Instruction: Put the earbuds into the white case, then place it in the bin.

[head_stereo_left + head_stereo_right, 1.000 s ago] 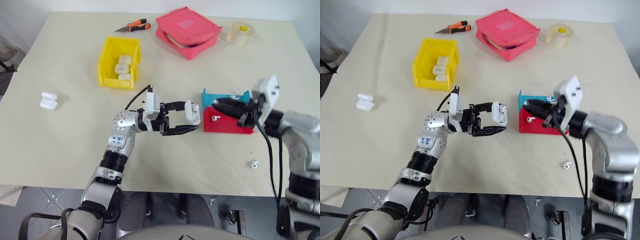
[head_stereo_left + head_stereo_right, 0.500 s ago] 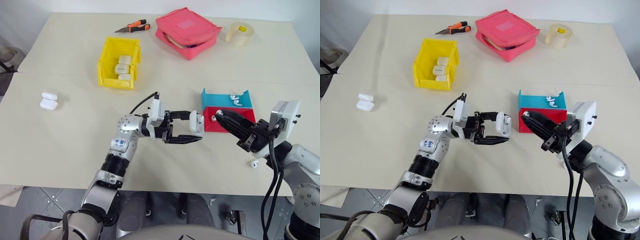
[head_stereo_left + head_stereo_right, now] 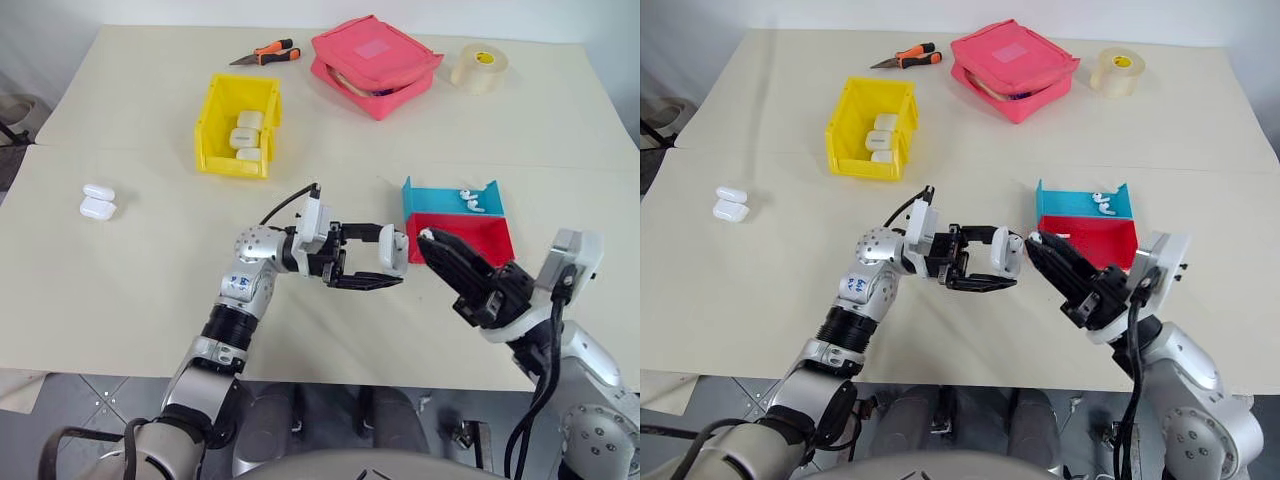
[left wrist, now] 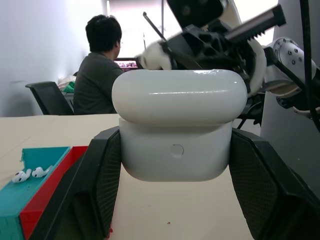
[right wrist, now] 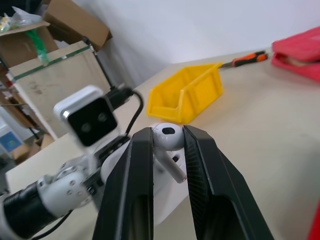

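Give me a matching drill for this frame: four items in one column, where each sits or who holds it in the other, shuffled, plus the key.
Items
1. white case
2. earbud
3. roll of tape
4. orange-handled cutter

Where
A. on the table, far right, beside the pink pouch
B. clamped in the left pincer
C. on the table, behind the yellow bin
D. pinched in the right pincer

Pairs: 1-B, 2-D, 3-A, 4-C
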